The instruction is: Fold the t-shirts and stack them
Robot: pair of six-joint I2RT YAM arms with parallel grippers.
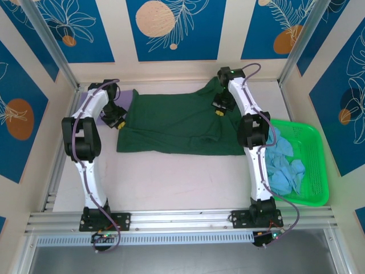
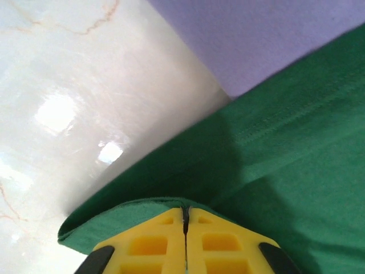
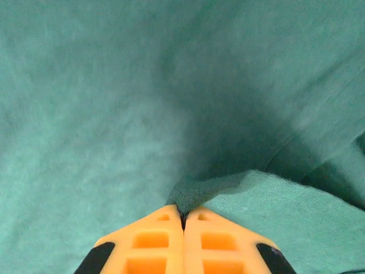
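Both your jaws are clenched on the dark green t-shirt (image 1: 171, 128), its long axis lying crosswise between them.

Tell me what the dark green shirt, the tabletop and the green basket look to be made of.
The dark green t-shirt: soft knit cloth, likely cotton, matte; it creases and shows a stitched hem. The tabletop: hard, glossy, marble-patterned surface, perhaps laminate or stone; bright reflections and thin veins. The basket: bright green moulded plastic, smooth, by its rigid rim.
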